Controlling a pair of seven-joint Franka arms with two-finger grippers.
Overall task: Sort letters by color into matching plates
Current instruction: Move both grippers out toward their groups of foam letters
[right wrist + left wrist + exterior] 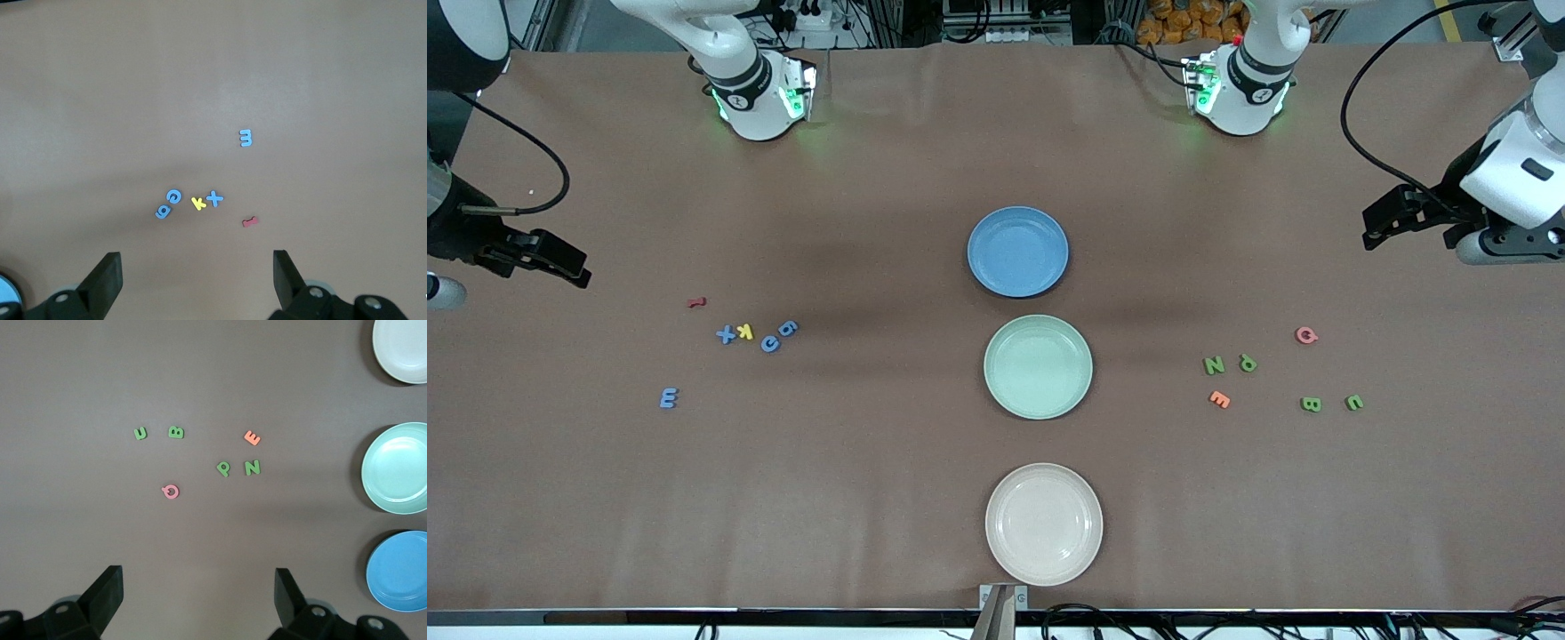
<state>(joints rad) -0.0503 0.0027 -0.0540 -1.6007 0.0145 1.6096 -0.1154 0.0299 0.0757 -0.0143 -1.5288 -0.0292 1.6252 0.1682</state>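
Note:
The blue plate (1017,252) and the mint green plate (1038,366) lie mid-table, the green one nearer the front camera. Several blue letters lie toward the right arm's end: an X (726,334), two rounded ones (770,343) (787,328) and an E (668,398). Several green letters lie toward the left arm's end: N (1214,364), P (1247,363), B (1310,404), U (1353,402). My left gripper (1371,229) (198,573) hangs open over bare table by the green group. My right gripper (580,269) (197,257) hangs open over bare table by the blue group. Neither holds anything.
A cream plate (1043,524) lies nearest the front camera. A yellow K (744,332) and a red piece (696,302) lie among the blue letters. An orange E (1219,399) and a pink Q (1306,335) lie among the green ones.

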